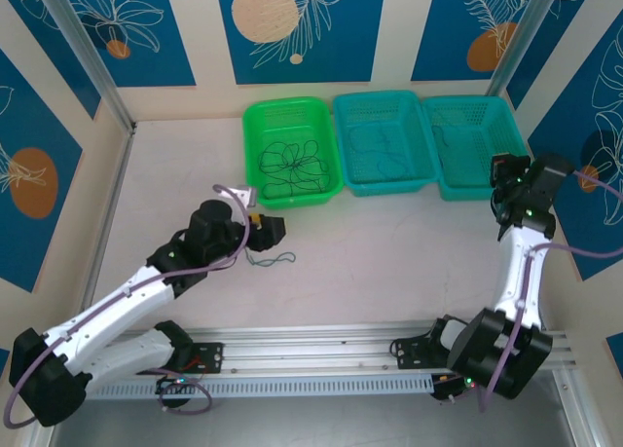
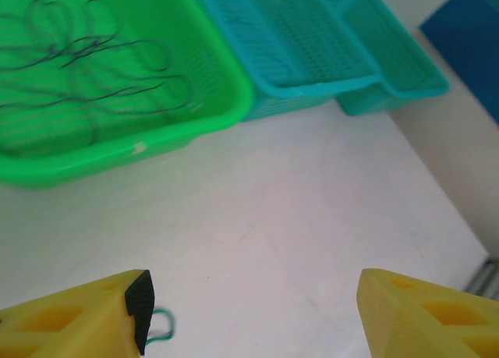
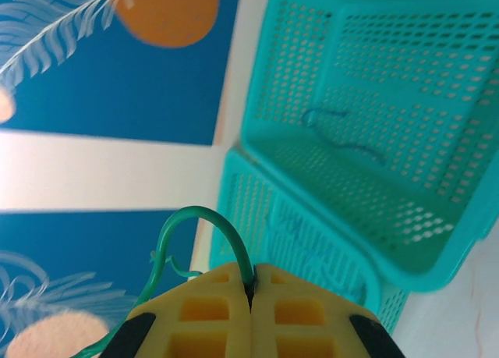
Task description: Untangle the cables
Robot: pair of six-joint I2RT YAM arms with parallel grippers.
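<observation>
Green cable (image 3: 199, 209) arcs up-left from clamped right tool (image 3: 251, 284)

Two arms (image 1: 117, 306) (image 1: 516, 262) are facing a row of three.
One green basket (image 1: 292, 102) and two teal baskets (image 1: 378, 95) (image 1: 467, 99) are making up that row; one tangle of cables (image 1: 292, 165), too knotted for counting, is showing, plus three single strands: a table strand (image 1: 277, 260), a basket strand (image 3: 351, 146), a gripped strand (image 3: 195, 210).
</observation>
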